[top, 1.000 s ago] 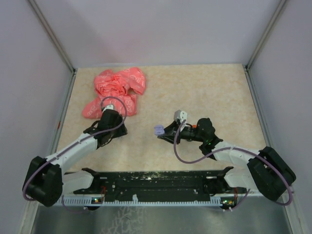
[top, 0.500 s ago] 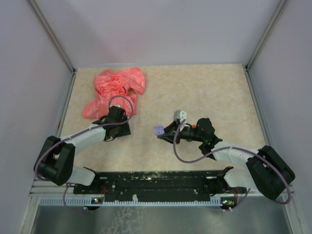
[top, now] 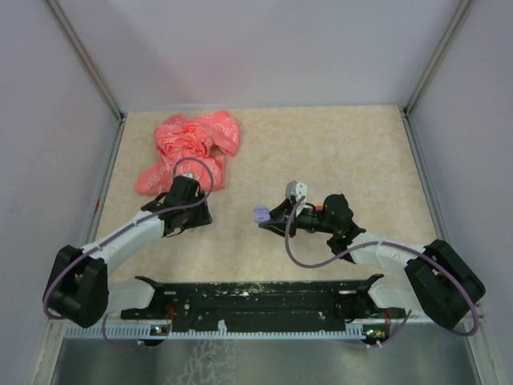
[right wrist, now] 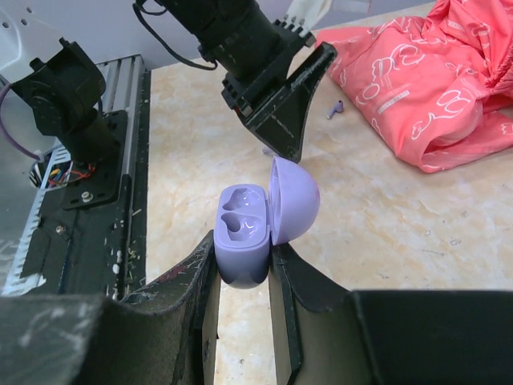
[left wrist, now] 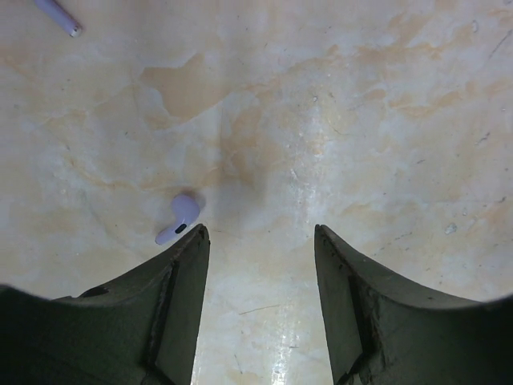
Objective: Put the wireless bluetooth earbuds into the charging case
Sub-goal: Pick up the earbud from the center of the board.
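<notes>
Glossy lilac plastic on the charging case in the right end effector. Same sheen on the earbud beside the left end effector's matt, scuffed fingers; polished marbled counter beneath.

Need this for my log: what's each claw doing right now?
Left claw: open, empty, pale purple earbud beside one fingertip.
Right claw: closed on the open purple charging case.

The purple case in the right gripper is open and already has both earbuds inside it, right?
No. The purple case is held in the right gripper with its lid open, but both sockets are empty; the right wrist view shows it. One pale purple earbud lies on the table by the open left gripper.
</notes>
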Controlling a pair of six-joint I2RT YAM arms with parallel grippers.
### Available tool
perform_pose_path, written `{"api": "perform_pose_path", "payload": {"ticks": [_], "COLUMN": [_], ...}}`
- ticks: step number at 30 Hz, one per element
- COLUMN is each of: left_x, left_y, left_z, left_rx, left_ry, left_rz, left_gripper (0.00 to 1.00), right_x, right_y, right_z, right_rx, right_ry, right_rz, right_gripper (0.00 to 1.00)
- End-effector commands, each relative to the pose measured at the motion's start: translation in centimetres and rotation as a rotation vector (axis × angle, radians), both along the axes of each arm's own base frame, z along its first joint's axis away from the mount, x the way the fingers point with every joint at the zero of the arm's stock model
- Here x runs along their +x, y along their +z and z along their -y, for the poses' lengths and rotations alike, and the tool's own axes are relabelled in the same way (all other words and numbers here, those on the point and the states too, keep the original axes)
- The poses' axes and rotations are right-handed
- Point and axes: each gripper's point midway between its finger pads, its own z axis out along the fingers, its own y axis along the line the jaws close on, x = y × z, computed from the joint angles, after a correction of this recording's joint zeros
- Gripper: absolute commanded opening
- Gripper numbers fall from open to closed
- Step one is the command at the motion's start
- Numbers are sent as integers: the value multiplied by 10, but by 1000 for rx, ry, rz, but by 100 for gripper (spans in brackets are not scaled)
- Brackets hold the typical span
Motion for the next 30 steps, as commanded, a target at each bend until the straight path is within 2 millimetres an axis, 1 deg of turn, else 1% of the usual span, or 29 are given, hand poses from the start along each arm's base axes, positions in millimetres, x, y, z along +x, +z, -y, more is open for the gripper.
{"api": "perform_pose_path", "payload": {"ticks": [1, 2, 4, 9, 12, 15, 19, 24, 30], "left_x": [5, 7, 6, -1, -4, -2, 4, 10, 5], "left_y": [25, 27, 27, 15, 5, -1, -3, -9, -21], "left_z": [-5, -8, -17, -34, -32, -29, -28, -29, -30], "left_rx": [6, 22, 74, 201, 226, 227, 243, 259, 262], "left_ry": [4, 10, 22, -5, -60, -127, -178, -227, -268], "left_rz": [63, 73, 66, -26, -86, -126, -178, -225, -297], "left_gripper": [60, 60, 61, 60, 58, 55, 50, 48, 46], "right_x": [-2, -2, -2, -3, -3, -3, -4, -4, -4], "right_y": [15, 14, 15, 16, 16, 15, 17, 17, 17], "right_z": [-2, -2, -2, -2, -3, -2, -2, -2, -2], "right_rx": [43, 43, 44, 45, 44, 43, 45, 42, 41], "right_ry": [14, 14, 15, 17, 18, 16, 20, 18, 15], "right_rz": [52, 51, 52, 53, 51, 51, 55, 58, 58], "right_gripper": [0, 0, 0, 0, 0, 0, 0, 0, 0]}}
